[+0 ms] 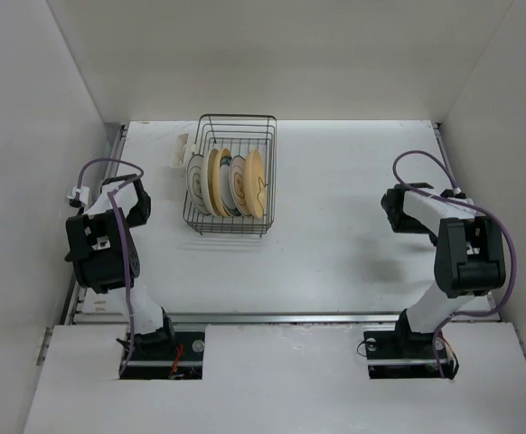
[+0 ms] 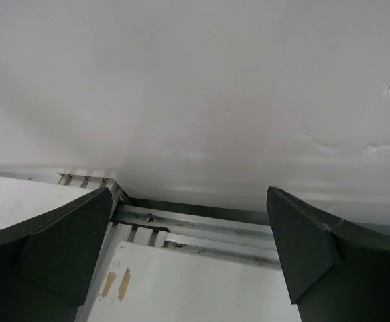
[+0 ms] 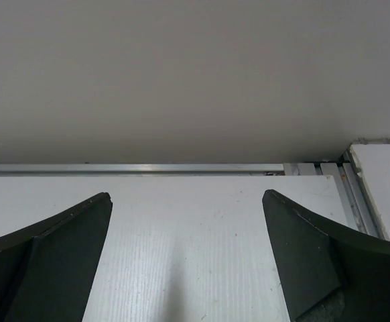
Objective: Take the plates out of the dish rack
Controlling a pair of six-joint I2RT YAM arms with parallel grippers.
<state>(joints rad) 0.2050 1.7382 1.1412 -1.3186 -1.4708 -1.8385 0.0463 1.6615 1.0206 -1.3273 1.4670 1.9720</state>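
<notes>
The dish rack (image 1: 236,117), a box-shaped basket of thin dark metal wire, sits on the far left part of the flat white table (image 1: 353,244). It is nearer to the left arm than to the right one. We count six small round plates (image 1: 227,183) in it. They stand on edge, side by side in a row, in the near half of the rack. Some are tan-yellow and some are white with dark marks.

The left gripper (image 2: 188,194) hangs by the left edge of the table, well apart from the rack. Its two dark fingers (image 2: 61,248) are spread wide. They hold nothing and touch nothing. They look smooth, dull and shaped like wedges. Between them we see a silver metal rail (image 2: 202,225) with long grooves, and behind it a plain white wall (image 2: 181,80).

The right gripper (image 3: 186,194) hangs over the right side of the table, far from the rack. Its dark fingers (image 3: 315,255) are spread wide too, with nothing between them. Under them the table top shows fine straight lines, like tiny ribs.

A thin purple cable (image 1: 109,167) loops over the left arm, and we see one like it on the right arm.
</notes>
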